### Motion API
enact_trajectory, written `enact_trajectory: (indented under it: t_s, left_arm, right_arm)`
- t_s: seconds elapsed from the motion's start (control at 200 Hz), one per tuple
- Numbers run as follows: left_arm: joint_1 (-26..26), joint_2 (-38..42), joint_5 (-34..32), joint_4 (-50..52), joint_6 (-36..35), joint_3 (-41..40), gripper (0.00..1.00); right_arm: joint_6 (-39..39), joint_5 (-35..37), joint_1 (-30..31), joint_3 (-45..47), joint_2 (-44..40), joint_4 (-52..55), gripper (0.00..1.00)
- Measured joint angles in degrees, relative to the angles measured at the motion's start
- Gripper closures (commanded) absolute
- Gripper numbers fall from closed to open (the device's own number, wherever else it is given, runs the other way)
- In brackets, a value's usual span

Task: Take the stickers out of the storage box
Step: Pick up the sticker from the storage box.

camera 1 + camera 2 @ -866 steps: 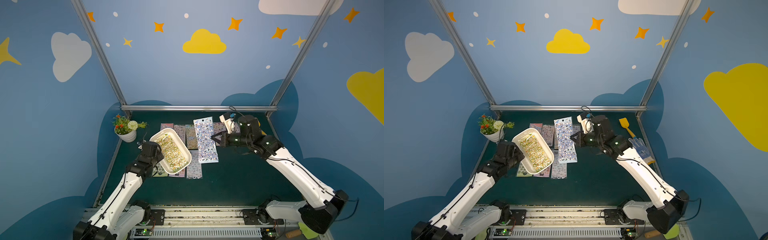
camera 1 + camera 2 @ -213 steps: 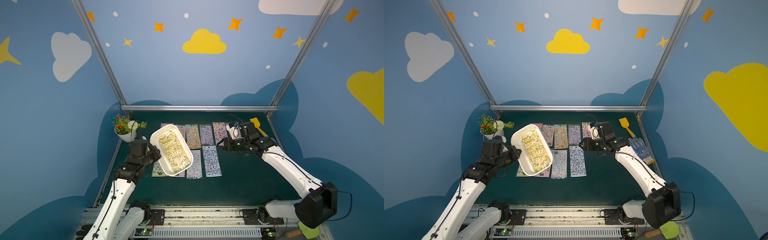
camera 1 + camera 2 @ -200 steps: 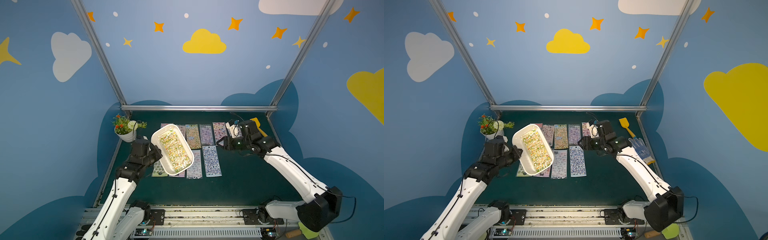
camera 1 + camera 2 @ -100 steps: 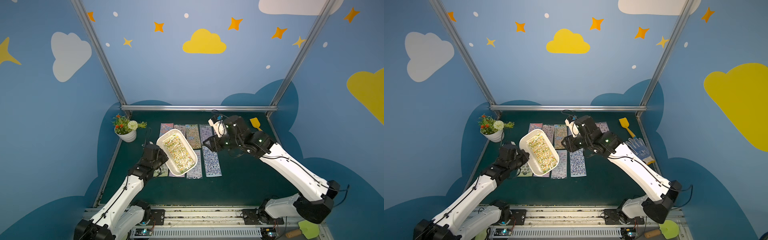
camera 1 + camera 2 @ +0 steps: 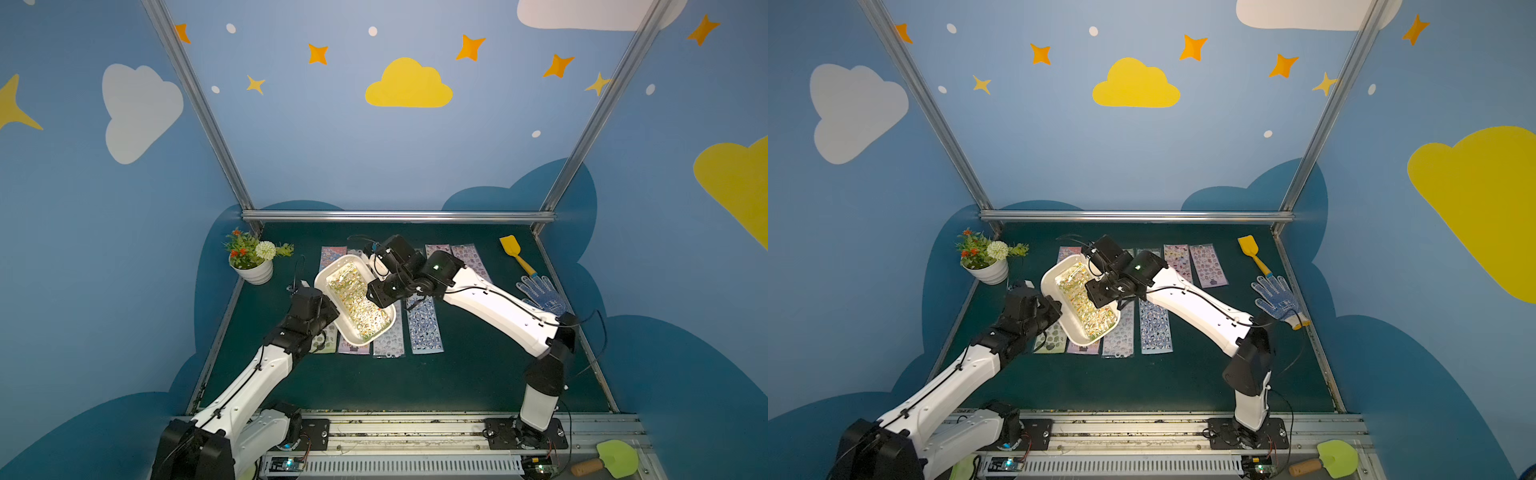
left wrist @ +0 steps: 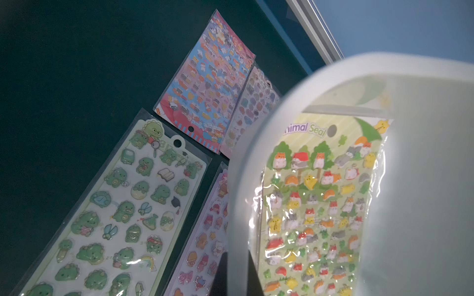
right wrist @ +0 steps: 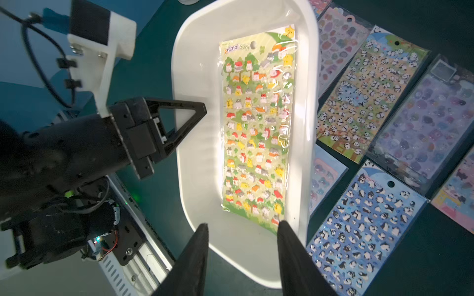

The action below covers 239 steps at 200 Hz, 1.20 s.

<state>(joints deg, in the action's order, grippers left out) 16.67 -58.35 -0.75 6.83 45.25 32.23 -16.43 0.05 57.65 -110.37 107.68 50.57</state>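
The white storage box (image 5: pixel 351 340) (image 5: pixel 1077 341) hangs tilted above the green table, and my left gripper (image 5: pixel 334 313) (image 6: pixel 236 258) is shut on its long rim. One yellow-green sheet of stickers (image 7: pixel 256 128) (image 6: pixel 315 205) lies inside it. My right gripper (image 7: pixel 242 224) (image 5: pixel 376 301) hovers over the box's near end, open, with nothing between its fingers; one fingertip is close to the sheet's corner. Several other sticker sheets lie in rows on the table, among them a penguin sheet (image 7: pixel 359 230), a panda sheet (image 7: pixel 364 89) and a green dinosaur sheet (image 6: pixel 115 217).
A white flower pot (image 5: pixel 253 266) stands at the back left. At the back right lie a yellow spatula (image 5: pixel 517 253) and a dotted glove (image 5: pixel 540 293). A green trowel (image 5: pixel 611 457) rests on the front rail.
My right arm has swung left from the sheets at the back right to above the box, its jaws opening. The left arm has carried the box right and lower.
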Motion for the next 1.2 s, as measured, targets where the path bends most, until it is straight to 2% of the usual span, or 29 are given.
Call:
enact_trajectory:
  t_s: [0.25, 0.451, 0.761, 1.196]
  left_arm:
    - [0.0, 0.3, -0.3, -0.1, 0.0, -0.5, 0.96]
    - [0.0, 1.6, -1.1, 0.0, -0.1, -0.5, 0.96]
    - [0.0, 1.6, -1.1, -0.2, 0.0, -0.5, 0.96]
    - [0.1, 2.0, -1.1, 0.2, -0.2, -0.5, 0.96]
  right_arm:
    - [0.1, 3.9, 1.0, -9.7, 10.7, 2.5, 0.52]
    - [0.1, 7.4, 1.1, -16.3, 17.5, 5.0, 0.52]
    - [0.0, 12.1, 1.6, -20.1, 20.4, 6.4, 0.42]
    - [-0.2, 17.6, 2.4, -21.0, 24.1, 5.9, 0.35]
